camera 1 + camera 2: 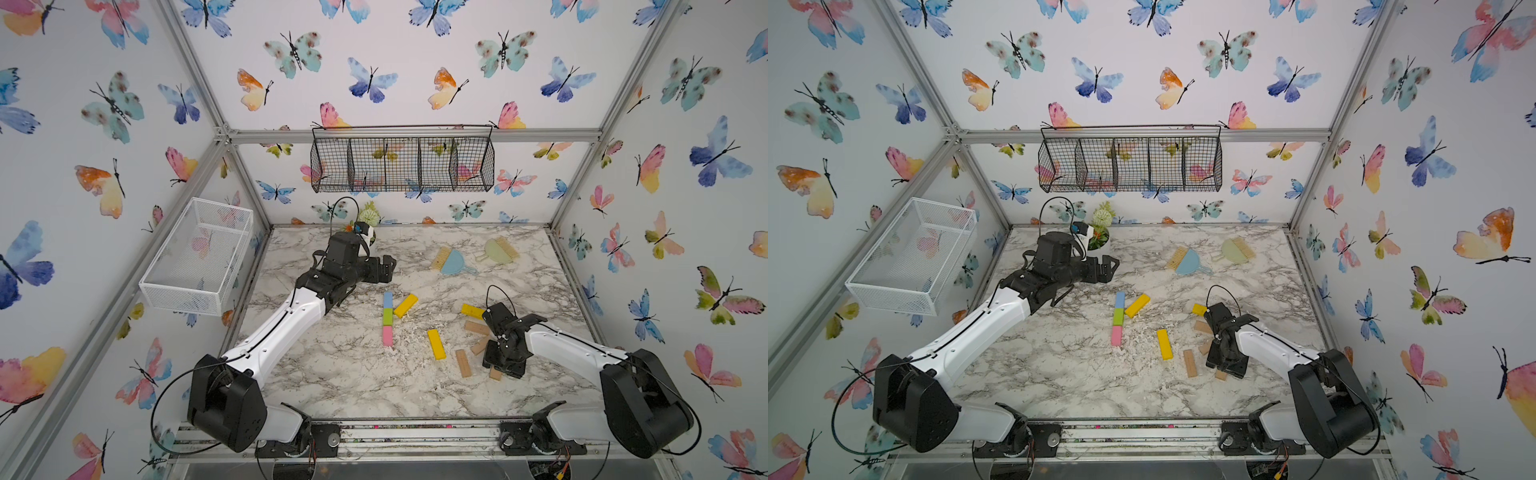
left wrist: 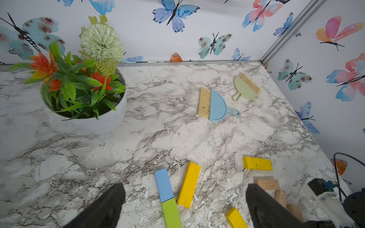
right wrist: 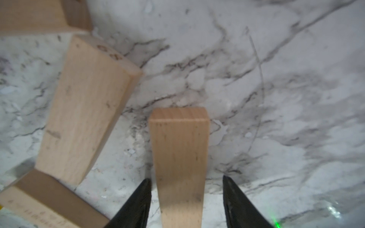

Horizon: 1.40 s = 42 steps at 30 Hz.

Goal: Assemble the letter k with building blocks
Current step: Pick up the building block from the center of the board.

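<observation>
Your right gripper (image 3: 186, 178), fingers half-spread, straddles the tan block (image 3: 178, 148) lengthwise at the table's (image 1: 332, 374) 4 o'clock; left gripper (image 2: 185, 186) spread wide.

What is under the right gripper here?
A plain tan block lies flat on the marble table between the right gripper's fingers, with a gap showing on both sides. Other tan blocks lie beside it. In both top views the gripper covers most of it.

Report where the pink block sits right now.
In both top views the pink block lies flat in the middle of the table, end to end with the green block, the blue block beyond it.
</observation>
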### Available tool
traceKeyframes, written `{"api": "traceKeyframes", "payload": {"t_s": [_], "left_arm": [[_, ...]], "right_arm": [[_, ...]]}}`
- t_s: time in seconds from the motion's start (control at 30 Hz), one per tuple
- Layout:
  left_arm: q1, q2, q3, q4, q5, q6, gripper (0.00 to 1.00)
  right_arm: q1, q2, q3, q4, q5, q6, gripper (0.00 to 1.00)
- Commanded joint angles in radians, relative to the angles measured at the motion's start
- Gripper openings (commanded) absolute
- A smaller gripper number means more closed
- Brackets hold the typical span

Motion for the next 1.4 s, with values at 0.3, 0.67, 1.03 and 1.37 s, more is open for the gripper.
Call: {"api": "traceKeyframes", "payload": {"t_s": [0.3,0.67,1.03,1.37], "left_arm": [[0.008,0.006,0.004,0.013,0.019,-0.003,0.98],[0.022,-0.006,0.001,-0.010,-0.053,-0.004,0.99],[0.103,-0.004,-0.022,-0.007,-0.024,-0.086,0.99],[0.170,0.000,-0.038,-0.007,-0.035,-0.132,0.99]], "right_arm": [[-0.002,0.034,-0.057,0.108,0.067,-0.018,0.28],[-0.002,-0.111,0.114,-0.091,0.034,-0.060,0.02],[0.006,0.014,0.363,-0.033,-0.118,-0.444,0.02],[0.120,0.200,0.527,0.030,-0.101,-0.704,0.02]]}}
